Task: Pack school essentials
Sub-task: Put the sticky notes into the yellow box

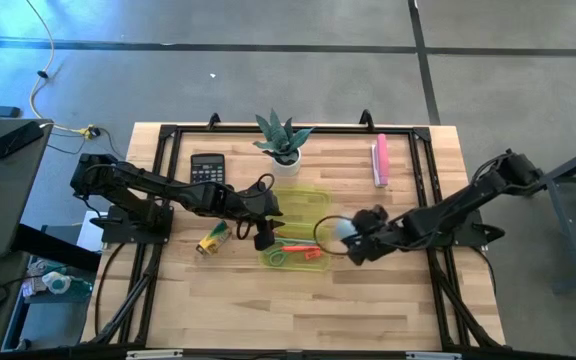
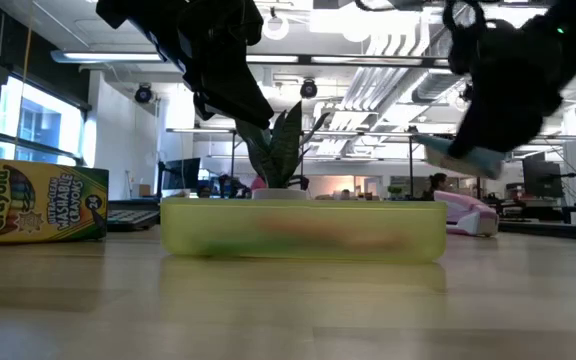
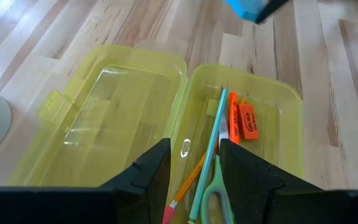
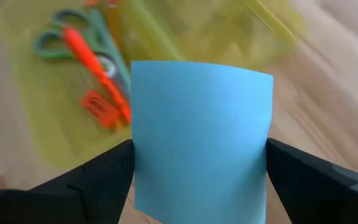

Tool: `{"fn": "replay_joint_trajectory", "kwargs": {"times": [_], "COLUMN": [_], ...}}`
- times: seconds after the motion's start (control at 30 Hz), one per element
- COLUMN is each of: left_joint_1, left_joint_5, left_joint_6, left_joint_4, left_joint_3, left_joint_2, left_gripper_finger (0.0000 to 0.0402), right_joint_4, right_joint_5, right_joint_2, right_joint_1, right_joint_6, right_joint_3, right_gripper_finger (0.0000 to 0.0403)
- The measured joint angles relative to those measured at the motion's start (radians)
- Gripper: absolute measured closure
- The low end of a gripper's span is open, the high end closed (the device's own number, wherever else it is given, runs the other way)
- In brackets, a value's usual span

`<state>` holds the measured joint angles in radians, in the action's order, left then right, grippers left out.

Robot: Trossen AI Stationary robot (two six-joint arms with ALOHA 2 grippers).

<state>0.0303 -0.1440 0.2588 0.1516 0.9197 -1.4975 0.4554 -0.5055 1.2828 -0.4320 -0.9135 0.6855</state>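
Right gripper (image 4: pixel 197 180) clamped on my blue notepad (image 4: pixel 201 137) | left gripper (image 3: pixel 194 171) apart, empty | notepad hides table behind | yellow case (image 3: pixel 278 99): scissors (image 3: pixel 216 199), orange pen (image 3: pixel 234 118), pencil (image 3: pixel 188 180)

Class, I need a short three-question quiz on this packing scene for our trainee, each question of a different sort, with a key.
1. True or false: the right claw holds the light-blue notepad.
2. Where is the crayon box? A) inside the yellow case B) on the table beside the case C) in the left claw
3. Name one item already lying in the case's tray.

Key
1. True: it is clamped between the right claw's fingers, above the table near the case.
2. B: it lies on the wood, by the left arm.
3. Any of: green-handled scissors, orange pen, pencil, small orange piece.
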Motion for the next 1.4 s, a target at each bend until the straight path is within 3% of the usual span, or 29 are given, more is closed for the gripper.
{"fn": "replay_joint_trajectory", "kwargs": {"times": [0.2, 0.4, 0.77, 1.07, 1.3, 1.4], "left_joint_1": [0.0, 0.0, 0.0, 0.0, 0.0, 0.0], "left_joint_5": [0.0, 0.0, 0.0, 0.0, 0.0, 0.0], "left_joint_6": [0.0, 0.0, 0.0, 0.0, 0.0, 0.0], "left_joint_4": [0.0, -0.005, -0.03, -0.049, -0.052, -0.053], "left_joint_3": [0.0, 0.0, 0.0, 0.0, 0.0, 0.0], "left_joint_2": [0.0, 0.0, 0.0, 0.0, 0.0, 0.0], "left_gripper_finger": [0.0275, 0.0275, 0.0275, 0.0275, 0.0275, 0.0275], "right_joint_4": [-0.044, 0.002, -0.183, -0.229, -0.257, -0.247], "right_joint_5": [0.019, 0.164, 0.144, 0.213, 0.233, 0.233], "right_joint_2": [0.155, 0.292, 0.356, 0.433, 0.449, 0.449], "right_joint_1": [0.026, 0.055, 0.085, 0.117, 0.118, 0.118], "right_joint_6": [0.266, 0.465, 0.626, 0.635, 0.661, 0.661], "right_joint_3": [0.139, 0.276, 0.3, 0.298, 0.298, 0.298], "right_gripper_finger": [0.0068, 0.0068, 0.0068, 0.0065, 0.0013, 0.0008]}}
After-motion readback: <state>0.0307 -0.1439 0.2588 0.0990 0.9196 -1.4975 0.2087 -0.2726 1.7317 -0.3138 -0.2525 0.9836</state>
